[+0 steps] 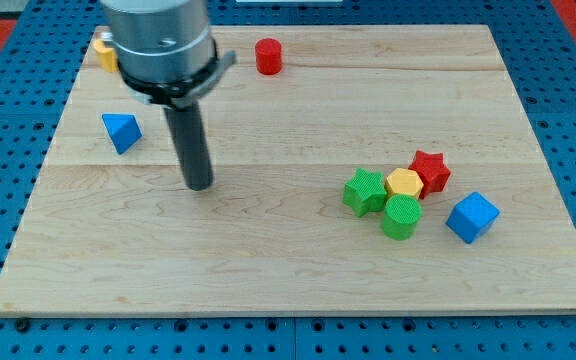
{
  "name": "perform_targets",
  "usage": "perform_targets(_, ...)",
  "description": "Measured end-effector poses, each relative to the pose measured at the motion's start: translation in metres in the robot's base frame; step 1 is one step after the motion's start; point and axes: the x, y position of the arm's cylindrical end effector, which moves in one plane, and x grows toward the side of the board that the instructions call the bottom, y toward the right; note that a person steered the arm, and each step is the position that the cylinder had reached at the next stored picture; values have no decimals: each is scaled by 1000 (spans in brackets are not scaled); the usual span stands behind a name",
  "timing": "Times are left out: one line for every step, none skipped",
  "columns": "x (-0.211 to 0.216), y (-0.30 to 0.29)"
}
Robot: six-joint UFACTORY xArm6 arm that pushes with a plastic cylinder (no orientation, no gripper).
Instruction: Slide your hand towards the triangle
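Note:
A blue triangle block (120, 131) lies near the board's left edge. My tip (200, 186) rests on the board to the right of the triangle and a little below it, apart from it by a clear gap. The dark rod rises from the tip to the silver arm body at the view's top. A yellow block (103, 52), partly hidden by the arm, sits at the top left corner.
A red cylinder (268, 55) stands near the top edge. At the right a cluster holds a green star (365, 192), a yellow hexagon (404, 183), a red star (430, 171) and a green cylinder (401, 217). A blue cube (472, 217) sits beside them. The wooden board (268, 280) lies on blue pegboard.

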Motion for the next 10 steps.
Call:
perform_targets(-12,-30)
perform_targets(-15,-32)
perform_targets(-15,-32)
perform_targets(-15,-32)
perform_targets(-15,-34)
perform_targets(-15,-44)
perform_targets(-4,-84)
perform_targets(-4,-154)
perform_targets(-4,-148)
perform_targets(-8,-98)
